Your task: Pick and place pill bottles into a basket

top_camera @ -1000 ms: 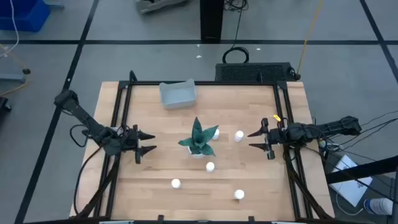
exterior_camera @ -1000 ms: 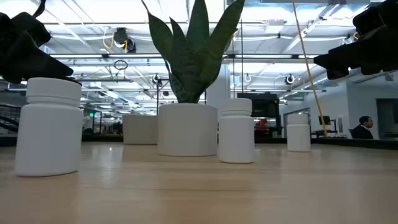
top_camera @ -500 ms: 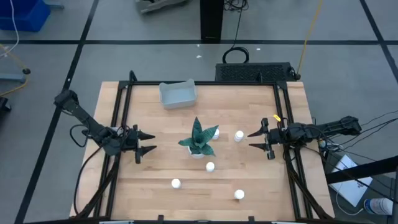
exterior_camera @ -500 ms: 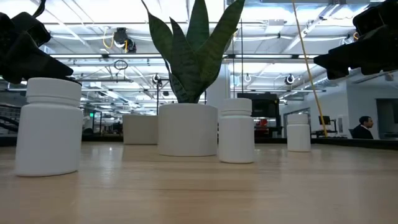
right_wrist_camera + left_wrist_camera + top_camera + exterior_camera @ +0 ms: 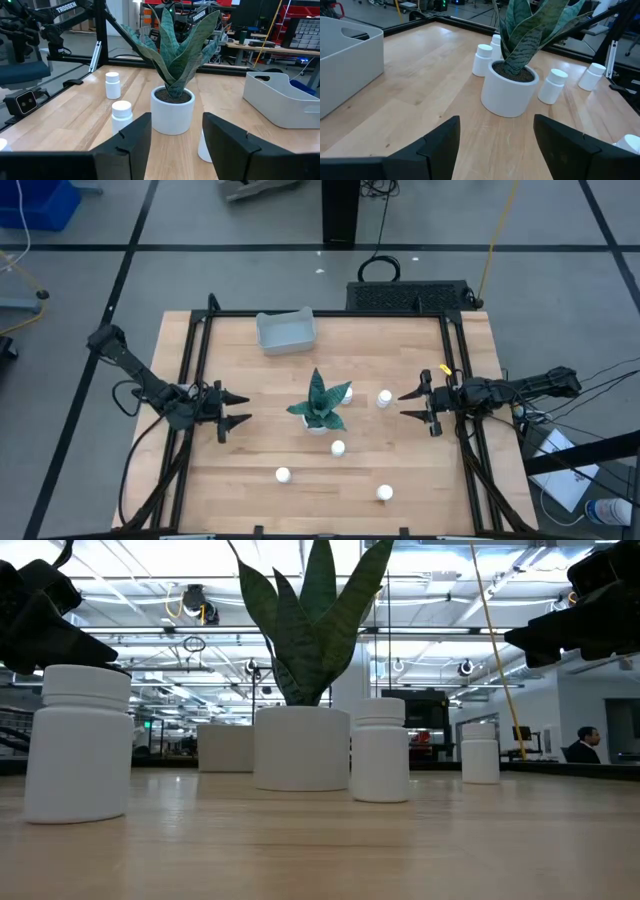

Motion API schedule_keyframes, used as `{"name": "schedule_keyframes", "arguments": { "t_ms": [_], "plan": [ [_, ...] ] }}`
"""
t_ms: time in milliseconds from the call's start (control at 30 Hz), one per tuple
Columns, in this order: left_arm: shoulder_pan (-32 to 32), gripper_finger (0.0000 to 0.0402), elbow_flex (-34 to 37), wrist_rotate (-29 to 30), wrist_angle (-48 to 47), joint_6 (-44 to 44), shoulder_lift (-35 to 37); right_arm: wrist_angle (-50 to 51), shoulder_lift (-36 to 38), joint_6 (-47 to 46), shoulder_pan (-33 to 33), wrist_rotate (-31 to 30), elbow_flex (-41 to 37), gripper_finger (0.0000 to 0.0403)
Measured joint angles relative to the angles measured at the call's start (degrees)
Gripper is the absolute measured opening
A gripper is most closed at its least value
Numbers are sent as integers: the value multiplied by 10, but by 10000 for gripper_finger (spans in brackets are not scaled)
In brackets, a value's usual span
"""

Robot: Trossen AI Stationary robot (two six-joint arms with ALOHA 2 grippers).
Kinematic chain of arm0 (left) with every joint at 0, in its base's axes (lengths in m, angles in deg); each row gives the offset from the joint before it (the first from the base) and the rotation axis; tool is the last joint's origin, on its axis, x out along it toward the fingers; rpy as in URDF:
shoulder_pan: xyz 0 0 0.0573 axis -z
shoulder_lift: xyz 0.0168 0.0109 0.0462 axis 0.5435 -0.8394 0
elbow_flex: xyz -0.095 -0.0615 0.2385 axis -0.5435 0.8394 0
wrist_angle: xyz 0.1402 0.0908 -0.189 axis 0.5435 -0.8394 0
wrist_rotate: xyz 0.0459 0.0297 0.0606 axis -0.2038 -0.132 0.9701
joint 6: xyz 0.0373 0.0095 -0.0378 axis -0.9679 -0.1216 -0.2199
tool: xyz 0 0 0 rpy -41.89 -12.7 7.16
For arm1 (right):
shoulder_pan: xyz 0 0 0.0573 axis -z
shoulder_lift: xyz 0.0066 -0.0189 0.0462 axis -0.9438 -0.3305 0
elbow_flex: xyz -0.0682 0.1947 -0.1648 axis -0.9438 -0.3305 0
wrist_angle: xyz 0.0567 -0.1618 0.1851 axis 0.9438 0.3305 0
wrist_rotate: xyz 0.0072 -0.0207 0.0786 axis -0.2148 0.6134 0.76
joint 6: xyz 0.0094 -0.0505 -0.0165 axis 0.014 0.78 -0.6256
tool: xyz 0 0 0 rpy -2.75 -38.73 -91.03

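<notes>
Several small white pill bottles stand upright on the wooden table around a potted plant (image 5: pixel 318 405): two (image 5: pixel 385 397) to its right, one (image 5: pixel 338 447) just in front of it, and two (image 5: pixel 283 475) (image 5: pixel 384 493) nearer the front edge. The pale grey-blue basket (image 5: pixel 286 332) rests on its base at the far side, left of centre. My left gripper (image 5: pixel 244 409) hovers open at the table's left side and points toward the plant. My right gripper (image 5: pixel 403 406) hovers open at the right side, just right of the nearest bottle (image 5: pixel 205 145). Neither holds anything.
The plant in its white pot (image 5: pixel 509 91) stands mid-table between the grippers, its tall leaves rising above them. A black frame (image 5: pixel 196 360) runs along the table's edges. A strip of bare wood (image 5: pixel 230 480) lies at the front left.
</notes>
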Motion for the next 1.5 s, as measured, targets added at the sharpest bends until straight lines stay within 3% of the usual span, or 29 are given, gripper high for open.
{"name": "schedule_keyframes", "arguments": {
  "t_ms": [67, 200, 467, 633, 767, 900, 1067, 1133, 1233, 1300, 1500],
  "plan": [
    [0, 257, 0, 0, 0, 0, 0, -1, 0, 2, 0, -3, 0, 169],
    [0, 257, 0, 0, 0, 0, 0, -45, -6, 16, 3, -82, 0, 169],
    [0, 257, 0, 0, 0, 0, 0, -321, -7, -319, 2, -79, 0, 169],
    [0, 257, 0, 0, 1, 0, 0, -433, -7, -358, 2, -199, 0, 169],
    [0, 257, 0, 0, 1, 0, 0, -447, -7, -400, 2, -264, 0, 169],
    [0, 257, 0, 0, 1, 0, 0, -461, -7, -475, 2, -274, 0, 169],
    [0, 257, 0, 0, 0, 2, 0, -509, -7, -489, 7, -331, 0, 169],
    [0, 257, 0, 0, 1, 2, 0, -519, -8, -502, 9, -327, 6, 169],
    [0, 257, 0, 0, 0, 2, 0, -480, -26, -494, 2, -260, 41, 169],
    [0, 257, 0, 0, 1, 2, 0, -419, -61, -491, -11, -221, 107, 169],
    [0, 257, 0, 0, 0, 2, 0, -54, -250, -528, -62, -191, 374, 169]
  ]
}}
